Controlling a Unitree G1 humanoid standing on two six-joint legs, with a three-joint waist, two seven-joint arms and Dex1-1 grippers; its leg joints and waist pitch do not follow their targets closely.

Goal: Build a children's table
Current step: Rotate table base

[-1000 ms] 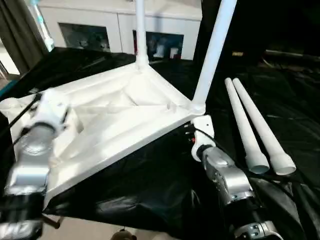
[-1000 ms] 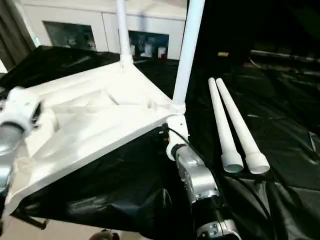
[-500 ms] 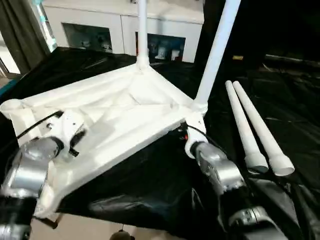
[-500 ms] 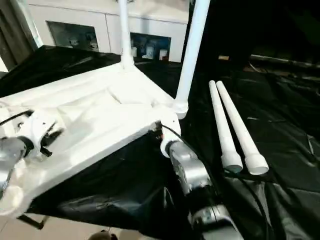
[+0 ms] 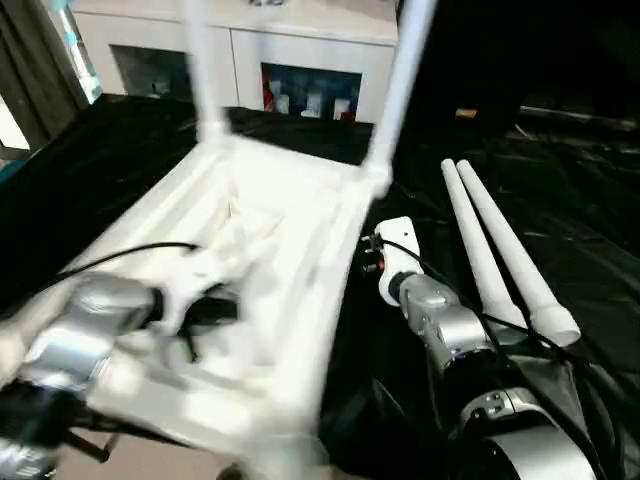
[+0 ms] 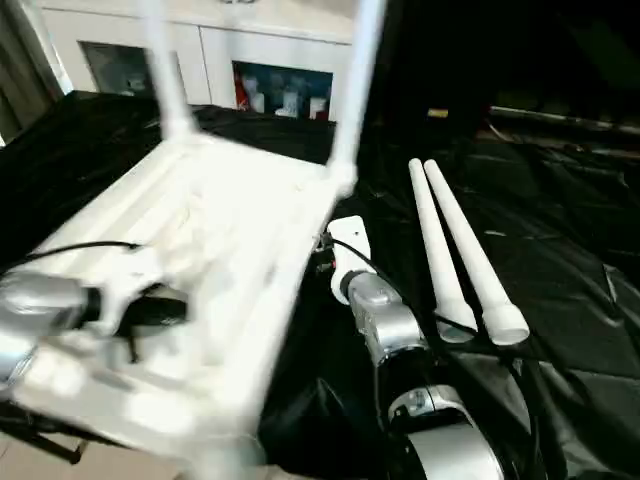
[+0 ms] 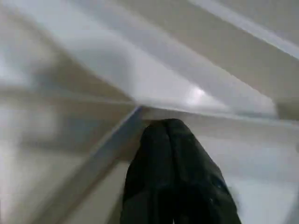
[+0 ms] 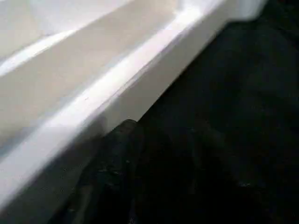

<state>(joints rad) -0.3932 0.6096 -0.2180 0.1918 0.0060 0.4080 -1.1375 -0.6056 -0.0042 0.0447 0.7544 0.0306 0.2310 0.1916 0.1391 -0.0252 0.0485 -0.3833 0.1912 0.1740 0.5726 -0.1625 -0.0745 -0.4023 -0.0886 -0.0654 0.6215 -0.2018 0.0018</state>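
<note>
Tabletop (image 5: 290,260) has swung round; left gripper (image 7: 163,133) pressed together on ribs; right gripper (image 5: 372,262) state unclear; cabinet (image 5: 300,60) upper frame.

Upturned tabletop (image 6: 250,215), 2 loose legs (image 6: 455,250)

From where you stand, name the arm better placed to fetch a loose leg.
Right, probably: the right gripper is beside the two loose legs, while the left gripper is shut over the tabletop's ribbed underside.

Heavy motion blur smears the white plastic tabletop (image 5: 270,270) at frame centre-left; the dark right side stays sharper, dimly lit.
</note>
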